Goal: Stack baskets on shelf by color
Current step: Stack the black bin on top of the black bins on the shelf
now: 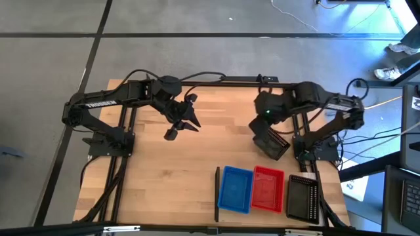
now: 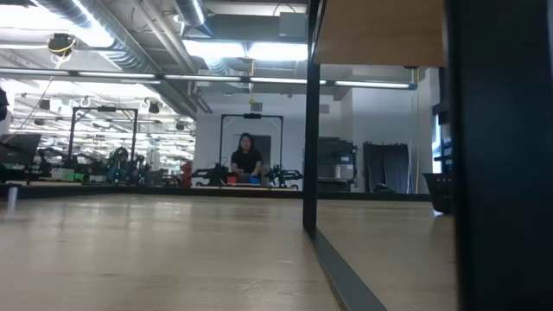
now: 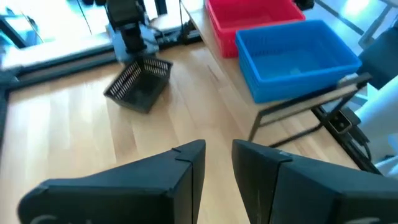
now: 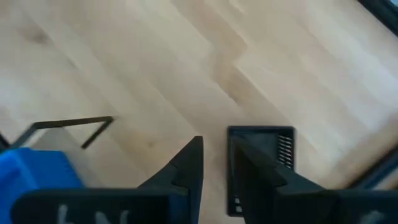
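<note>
1. Blue latticed plastic basket (image 1: 236, 189), red latticed plastic basket (image 1: 268, 189), black latticed plastic basket (image 1: 304, 196): side by side, upright, on pale-wood shelf (image 1: 259, 213).
2. Second black latticed basket (image 1: 272, 142): flat on the table, off the shelf, below right gripper (image 1: 267, 131).

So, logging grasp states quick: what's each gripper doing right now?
Left gripper: open, holding nothing, above the table.
Right gripper: part open, holding nothing, above a black basket on the table.

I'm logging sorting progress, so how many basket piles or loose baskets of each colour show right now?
Blue: 1, the blue pile on the shelf.
Red: 1, the red pile beside it.
Black: 2, the black pile and the black basket below the right gripper.
Total: 4.
</note>
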Robot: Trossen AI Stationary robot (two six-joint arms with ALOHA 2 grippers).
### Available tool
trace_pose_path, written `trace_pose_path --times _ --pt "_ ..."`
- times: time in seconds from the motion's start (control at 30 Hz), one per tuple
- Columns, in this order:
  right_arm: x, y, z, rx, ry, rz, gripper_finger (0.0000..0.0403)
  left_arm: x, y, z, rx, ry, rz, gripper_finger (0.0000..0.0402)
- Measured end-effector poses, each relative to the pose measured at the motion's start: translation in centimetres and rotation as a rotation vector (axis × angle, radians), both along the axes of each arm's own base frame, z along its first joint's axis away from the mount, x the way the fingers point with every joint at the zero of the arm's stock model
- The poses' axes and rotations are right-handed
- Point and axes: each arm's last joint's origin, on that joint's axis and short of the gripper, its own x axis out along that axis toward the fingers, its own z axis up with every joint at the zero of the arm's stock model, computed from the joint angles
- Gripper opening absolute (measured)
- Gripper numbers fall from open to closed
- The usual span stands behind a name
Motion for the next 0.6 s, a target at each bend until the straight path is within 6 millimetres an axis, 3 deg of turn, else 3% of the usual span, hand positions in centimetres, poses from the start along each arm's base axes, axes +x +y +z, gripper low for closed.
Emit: trace_pose_path --times 0.13,0.37,0.6 --pt "-2.8 -1.3 -1.2 -0.018 0.038 -0.009 0.0081 0.3 0.1 0.6 0.011 -0.069 0.002 0.0072" --pt "-7.7 -2.9 -4.9 0.048 0.115 -0.109 0.0081 1.3 1.7 1.8 -0.019 -0.221 0.079 0.0072" --pt "-9.2 -4.6 -9.7 0.054 0.183 -0.180 0.0081 1.8 4.1 2.2 -0.041 -0.295 0.220 0.0072"
